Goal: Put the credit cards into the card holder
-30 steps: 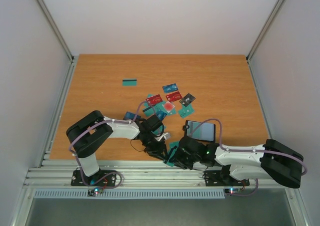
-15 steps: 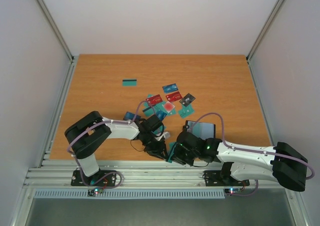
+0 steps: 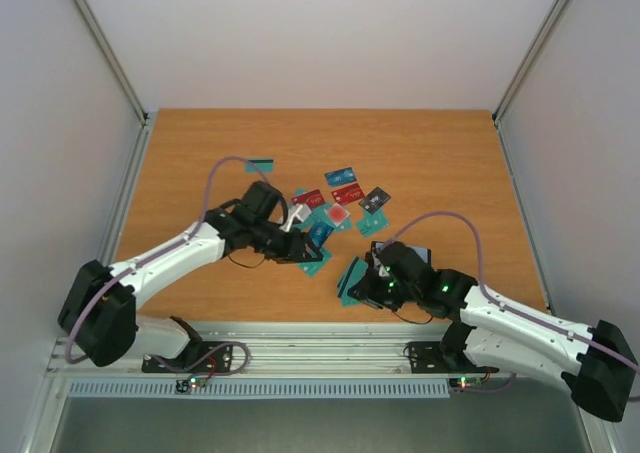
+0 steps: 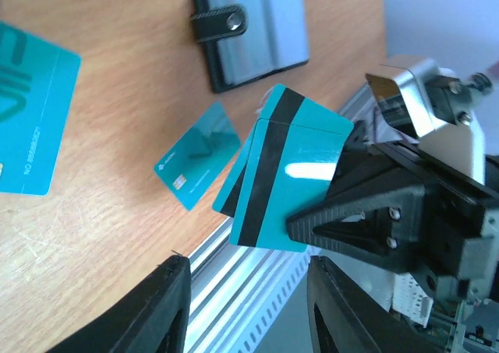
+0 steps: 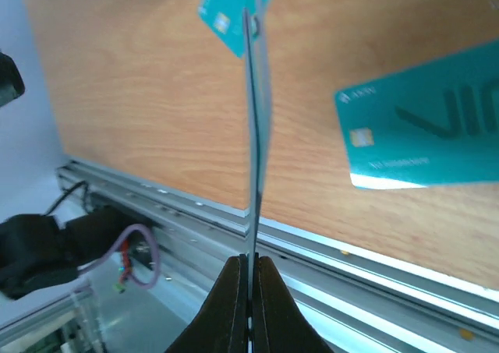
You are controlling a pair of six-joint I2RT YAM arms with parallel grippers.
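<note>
My right gripper (image 5: 249, 271) is shut on two teal credit cards with black stripes (image 4: 292, 174), seen edge-on (image 5: 251, 135) in the right wrist view. It holds them upright well above the table near the front edge (image 3: 350, 278). The card holder (image 4: 249, 33) lies open beside them, grey inside with a black strap. In the top view the right arm mostly hides it. My left gripper (image 4: 249, 314) is open and empty. It hangs by the near side of the card pile (image 3: 305, 253), facing the held cards.
Loose cards lie mid-table: red ones (image 3: 347, 193), a blue one (image 3: 340, 176), a dark grey one (image 3: 374, 199) and a lone teal one (image 3: 260, 164). More teal cards lie near the grippers (image 4: 199, 166) (image 5: 425, 135). The metal rail (image 3: 300, 343) runs along the front edge.
The two grippers met at the front edge. The right one shut on the teal cards; the left one opened and swung away up-left toward the pile. The right gripper shifted slightly right.
</note>
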